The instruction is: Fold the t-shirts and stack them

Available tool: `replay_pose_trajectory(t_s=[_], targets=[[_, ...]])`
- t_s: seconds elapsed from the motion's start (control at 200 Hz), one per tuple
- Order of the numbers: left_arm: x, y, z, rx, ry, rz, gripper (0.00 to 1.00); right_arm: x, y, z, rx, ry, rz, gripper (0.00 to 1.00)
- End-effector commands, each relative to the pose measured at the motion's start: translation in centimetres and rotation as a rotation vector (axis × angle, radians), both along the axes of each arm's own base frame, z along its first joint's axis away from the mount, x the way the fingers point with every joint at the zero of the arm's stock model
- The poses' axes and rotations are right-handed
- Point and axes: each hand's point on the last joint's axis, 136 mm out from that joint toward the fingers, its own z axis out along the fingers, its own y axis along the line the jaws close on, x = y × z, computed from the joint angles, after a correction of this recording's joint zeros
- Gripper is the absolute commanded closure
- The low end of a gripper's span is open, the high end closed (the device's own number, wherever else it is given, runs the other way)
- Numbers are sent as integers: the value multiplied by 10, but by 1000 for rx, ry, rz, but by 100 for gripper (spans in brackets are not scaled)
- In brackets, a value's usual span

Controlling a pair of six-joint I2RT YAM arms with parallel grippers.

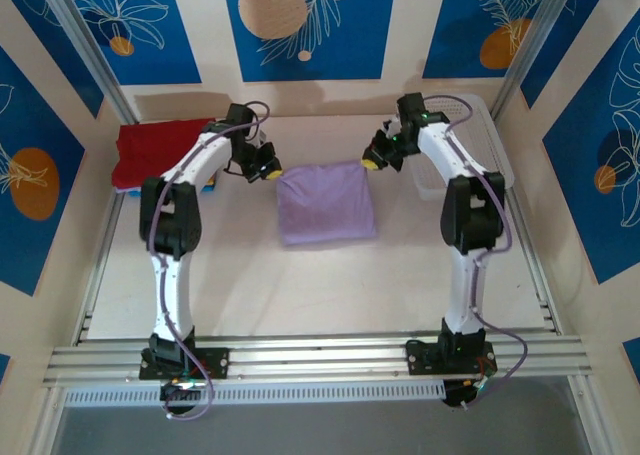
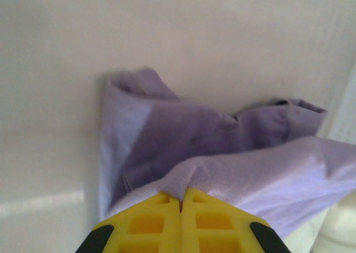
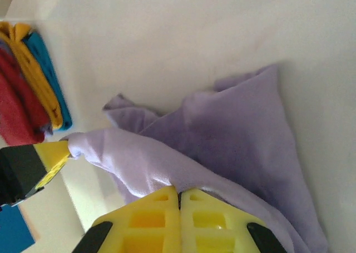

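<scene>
Right now both arms are working on the lavender tee (image 1: 327,205), which is lying partly folded in the middle of the table (image 1: 300,285). The left gripper (image 1: 268,165) is pinching its far left corner, fingers pressed together on the cloth. The right gripper (image 1: 372,160) is clamping the far right corner likewise. Folded t-shirts (image 1: 160,150), red on top, are sitting stacked far left, with the white basket (image 1: 490,140) far right.

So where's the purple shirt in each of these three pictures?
Top external: purple shirt lies at the centre.
Left wrist: centre and right, edge pinched by left gripper.
Right wrist: centre to lower right, pinched by right gripper.
Shared landmark: folded stack, left in top and right-wrist views.
</scene>
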Motion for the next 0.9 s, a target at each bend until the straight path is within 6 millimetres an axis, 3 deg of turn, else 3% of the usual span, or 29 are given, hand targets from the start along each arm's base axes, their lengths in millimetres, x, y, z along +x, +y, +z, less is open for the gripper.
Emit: replay_pose_trajectory(t_s=[0.0, 0.04, 0.095, 0.13, 0.27, 0.4, 0.54, 0.775, 0.895], targets=[[34, 14, -6, -39, -15, -13, 100, 32, -10, -15, -26, 28, -5, 94], [44, 17, -14, -56, -11, -8, 99, 40, -9, -20, -41, 28, 6, 78], [55, 26, -19, -49, -8, 6, 74, 48, -4, -13, -36, -12, 32, 62], [60, 30, -17, -44, -18, 13, 64, 49, -2, -6, -39, -35, 46, 54], [70, 43, 10, -52, -92, 52, 45, 31, 1, 17, -76, -65, 87, 48], [65, 40, 34, -77, -129, 64, 44, 4, 11, 32, -98, -101, 117, 47], [48, 23, 45, -103, -156, 68, 44, -19, 22, 12, -84, -39, 143, 48], [12, -36, 21, -137, -134, 37, 44, -25, 30, -36, -44, 72, 139, 48], [-4, -71, -14, -168, -74, 34, 44, -27, 28, -63, -42, 134, 134, 48]])
